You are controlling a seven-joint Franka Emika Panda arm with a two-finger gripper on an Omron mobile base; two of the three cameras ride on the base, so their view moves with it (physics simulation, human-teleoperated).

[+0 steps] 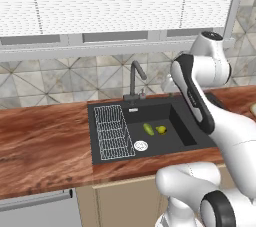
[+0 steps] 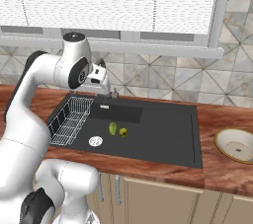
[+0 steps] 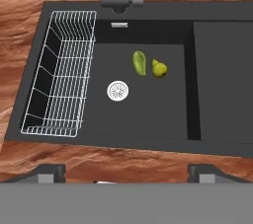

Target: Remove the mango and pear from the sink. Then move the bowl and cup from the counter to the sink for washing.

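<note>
Claw (image 3: 126,172) wide open, empty, poised high above the sink's (image 3: 217,94) front rim. 2 fruits lying on the basin floor near its back wall: green mango (image 3: 140,62) just beside yellow pear (image 3: 158,68), drain (image 3: 118,91) in front of them. Best to pick 1 fruit first, descending straight down with fingers straddling its short axis, clear of its neighbour and the rack (image 3: 59,70). Bowl (image 2: 237,145) waiting on the worktop (image 2: 227,119) near its right edge.
</note>
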